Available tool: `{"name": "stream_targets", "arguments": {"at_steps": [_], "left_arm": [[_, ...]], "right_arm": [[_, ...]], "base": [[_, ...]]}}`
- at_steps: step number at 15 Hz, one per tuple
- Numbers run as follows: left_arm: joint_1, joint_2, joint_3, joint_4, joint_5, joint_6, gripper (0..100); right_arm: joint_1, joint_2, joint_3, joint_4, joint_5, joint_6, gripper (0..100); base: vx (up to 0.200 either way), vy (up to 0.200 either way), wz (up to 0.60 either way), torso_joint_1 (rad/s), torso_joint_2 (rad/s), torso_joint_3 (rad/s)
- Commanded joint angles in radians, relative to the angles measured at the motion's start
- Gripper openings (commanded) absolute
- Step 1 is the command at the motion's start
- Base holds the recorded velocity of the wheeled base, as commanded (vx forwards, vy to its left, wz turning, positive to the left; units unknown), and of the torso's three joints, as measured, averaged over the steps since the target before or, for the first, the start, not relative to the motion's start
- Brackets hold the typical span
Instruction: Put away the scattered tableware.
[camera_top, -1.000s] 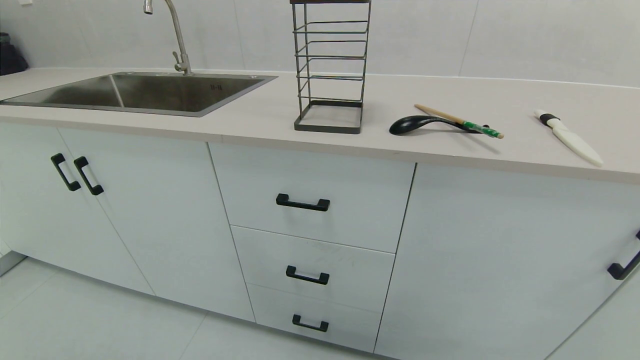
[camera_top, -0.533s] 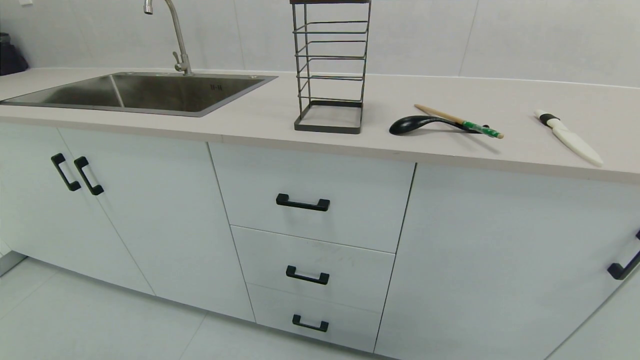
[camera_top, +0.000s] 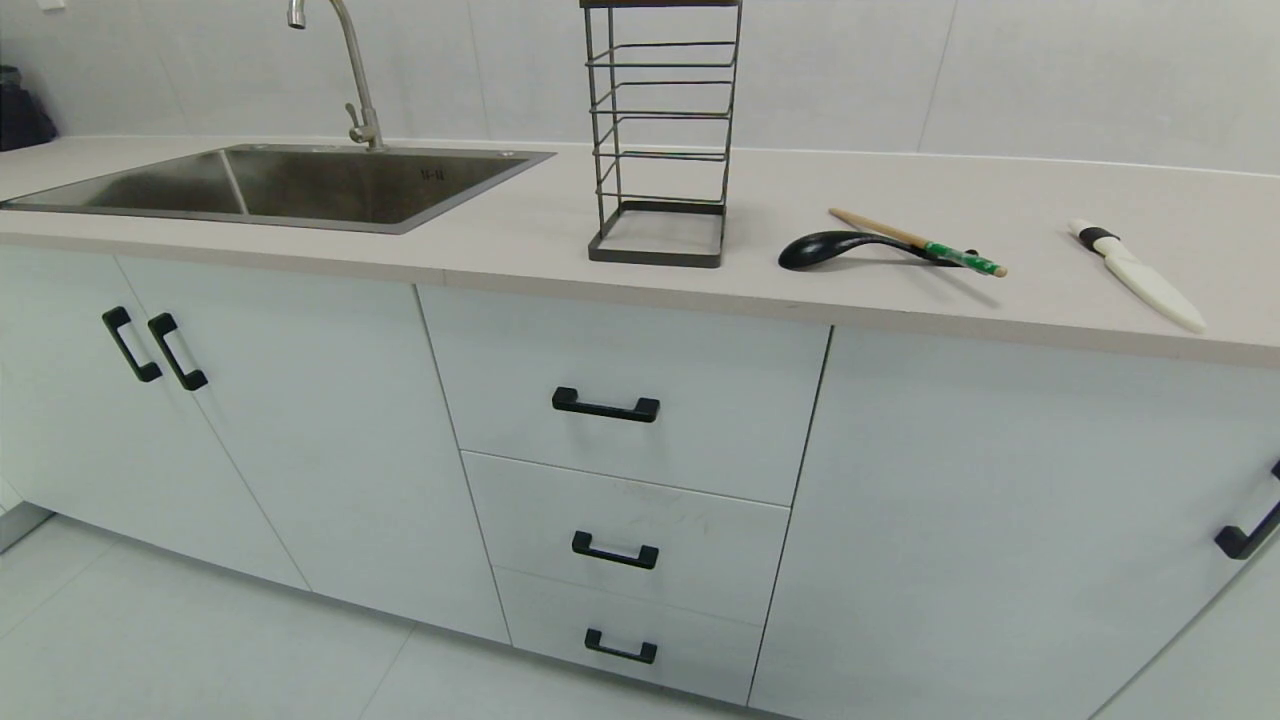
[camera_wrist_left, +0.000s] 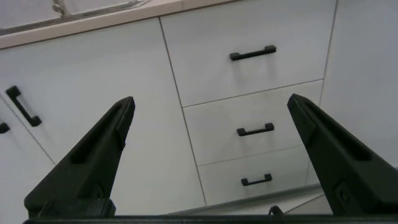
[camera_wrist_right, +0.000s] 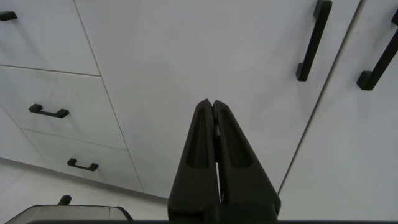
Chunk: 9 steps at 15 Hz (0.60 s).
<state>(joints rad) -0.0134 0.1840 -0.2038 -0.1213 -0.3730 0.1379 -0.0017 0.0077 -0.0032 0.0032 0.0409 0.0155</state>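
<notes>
Entry: all the tableware lies on the worktop (camera_top: 500, 245), none of it put away. The black spoon (camera_top: 830, 248) lies right of centre, near the front edge. A wooden chopstick (camera_top: 915, 243) with a green band crosses over its handle and touches it. The white knife (camera_top: 1140, 275) lies well apart, further right, pointing toward the near edge. An upright wire rack (camera_top: 660, 130) stands just left of the spoon, with nothing in it that I can see, and the sink (camera_top: 280, 185) is far left. Both arms hang low, facing the cabinet fronts. The left pincer (camera_wrist_left: 211, 102) is released, fingers spread wide, and looks at the drawer stack, with the top drawer handle (camera_wrist_left: 253, 53) just above the gap between them. The right pincer (camera_wrist_right: 212, 106) is clenched on nothing, its tips pressed together before a plain cabinet door (camera_wrist_right: 186, 56). My judgement: I am at the opening step, before any grasp. I cannot tell whether the rack or a drawer is the intended store. The left arm's aim suggests the top drawer, so the next move calls for lining the spread fingers on that handle, closing, and pulling straight out. Otherwise, I would raise an arm to the worktop and take the spoon first. The chopstick resting on the spoon could roll when it is lifted.
</notes>
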Motion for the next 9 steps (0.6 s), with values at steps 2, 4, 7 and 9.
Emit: {"name": "stream_targets", "arguments": {"at_steps": [2, 4, 7, 9], "left_arm": [[-0.002, 0.199, -0.017, 0.0, -0.093, 0.169, 100], [-0.003, 0.275, -0.005, 0.0, -0.132, 0.422, 100], [-0.072, 0.428, -0.014, 0.0, -0.127, 0.651, 100], [-0.14, 0.549, -0.016, -0.008, -0.064, 0.833, 100]], "right_arm": [[0.0, 0.002, 0.0, 0.0, 0.001, 0.0, 0], [0.0, 0.002, 0.0, 0.0, 0.001, 0.0, 0], [0.0, 0.002, 0.0, 0.0, 0.001, 0.0, 0], [0.0, 0.002, 0.0, 0.0, 0.001, 0.0, 0]], "base": [[0.0, 0.0, 0.0, 0.0, 0.0, 0.0], [0.0, 0.0, 0.0, 0.0, 0.0, 0.0], [0.0, 0.0, 0.0, 0.0, 0.0, 0.0], [0.0, 0.0, 0.0, 0.0, 0.0, 0.0]]}}
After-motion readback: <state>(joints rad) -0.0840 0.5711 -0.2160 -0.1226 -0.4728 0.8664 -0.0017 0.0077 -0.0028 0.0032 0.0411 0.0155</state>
